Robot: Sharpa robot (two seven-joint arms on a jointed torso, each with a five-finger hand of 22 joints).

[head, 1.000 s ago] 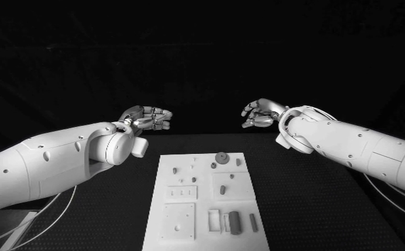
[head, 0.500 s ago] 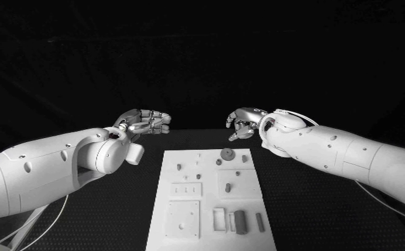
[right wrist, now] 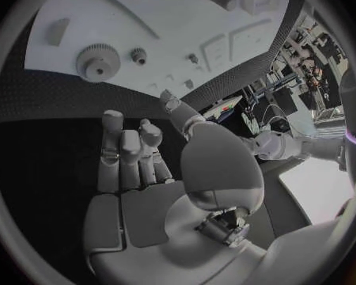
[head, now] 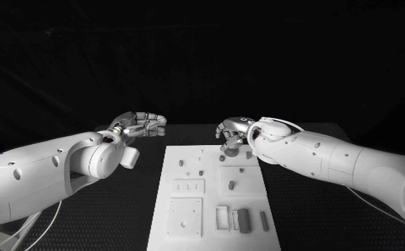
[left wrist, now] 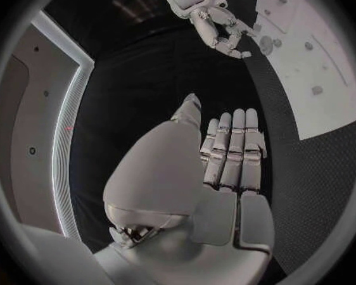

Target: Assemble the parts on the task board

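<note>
My right hand (head: 234, 134) hung over the far edge of the task board (head: 211, 216), fingers curled inward and downward, nothing held between them that I could make out. Its wrist camera looked past the bent fingers (right wrist: 121, 153) to the board's far end, where a large toothed gear (right wrist: 97, 62) lay flat with a smaller gear (right wrist: 139, 56) just beside it; both sat apart from my fingertips. From the head camera, the large gear (head: 231, 151) showed as a dark disc near the board's far edge, directly under that hand. My left hand (head: 141, 123) was off the board, over the black table (head: 321, 216) beyond the board's far left corner, fingers bent at the tips and close together; the wrist view there showed the fingers (left wrist: 232, 147) lying side by side, holding nothing. Other parts lay scattered on the board: a small peg (head: 231, 185) near its middle, and a dark block (head: 244, 220) with a slimmer bar (head: 264, 220) beside it toward the near right corner. Square recessed plates occupied the board's near left portion.
</note>
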